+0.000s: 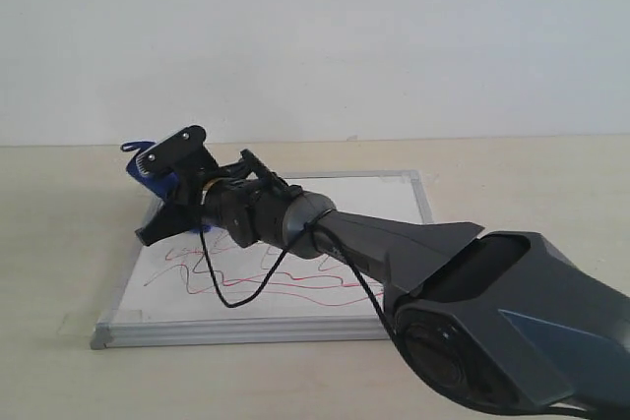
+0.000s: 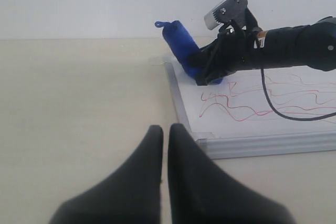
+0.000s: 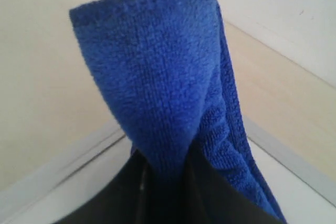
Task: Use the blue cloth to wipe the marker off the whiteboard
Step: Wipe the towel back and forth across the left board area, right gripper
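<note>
Right gripper (image 2: 206, 72) clamped on the blue cloth (image 2: 180, 41); cloth's lower end between the fingers, upper end free, at the whiteboard (image 2: 294, 124) far-left corner beside the red marker (image 2: 236, 109) lines. Left gripper (image 2: 165, 132) fingers together.

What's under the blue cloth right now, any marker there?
The whiteboard corner lies below the blue cloth, which the right hand grips. Red marker lines start just beside it; any ink directly beneath is hidden by cloth and hand.
</note>
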